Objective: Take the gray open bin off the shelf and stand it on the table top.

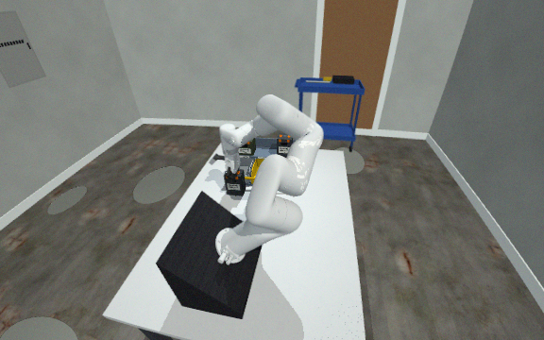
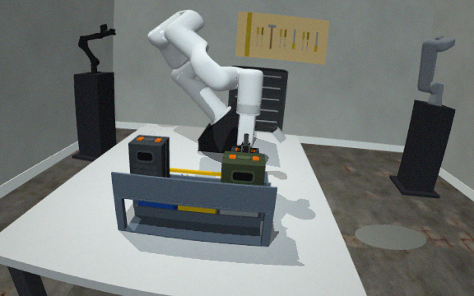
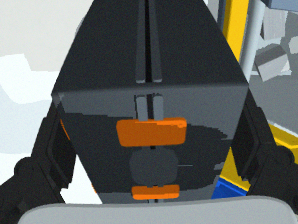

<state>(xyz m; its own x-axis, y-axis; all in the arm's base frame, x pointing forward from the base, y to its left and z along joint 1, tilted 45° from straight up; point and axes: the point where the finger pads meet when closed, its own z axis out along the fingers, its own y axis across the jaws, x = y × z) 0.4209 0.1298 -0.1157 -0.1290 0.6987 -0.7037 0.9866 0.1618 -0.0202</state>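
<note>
No legible text anywhere. Only a row of dark, unreadable marks on the gray wall panel, pale illegible labels on the black boxes, and drawn tool shapes, wordless, on the tan wall board.
</note>
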